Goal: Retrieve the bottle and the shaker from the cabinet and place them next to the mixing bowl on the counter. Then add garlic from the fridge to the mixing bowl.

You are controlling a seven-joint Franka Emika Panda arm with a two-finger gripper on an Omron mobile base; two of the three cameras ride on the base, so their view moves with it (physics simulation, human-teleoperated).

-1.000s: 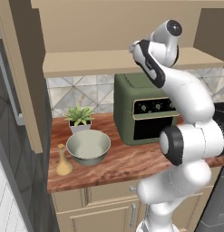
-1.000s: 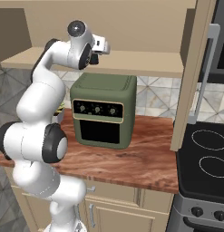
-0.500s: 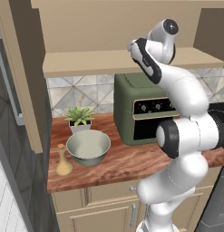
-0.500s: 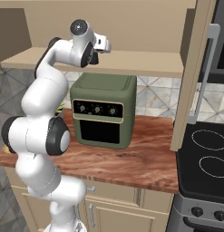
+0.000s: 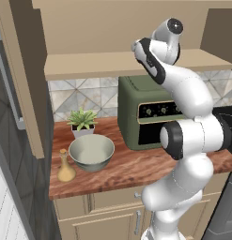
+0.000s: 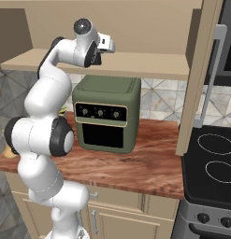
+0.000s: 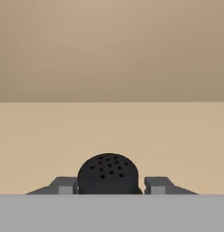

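I see the arm (image 6: 46, 107) reaching up to the shelf (image 6: 135, 65) above the green oven (image 6: 105, 114) on the counter (image 6: 135, 163); stove (image 6: 215, 158) at right, gripper state unclear.

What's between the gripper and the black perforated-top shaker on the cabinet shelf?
Nothing visible. In the hand view the black dome-topped shaker sits right between the two dark fingertips of the gripper on the tan cabinet shelf. Whether the fingers already touch it cannot be told.
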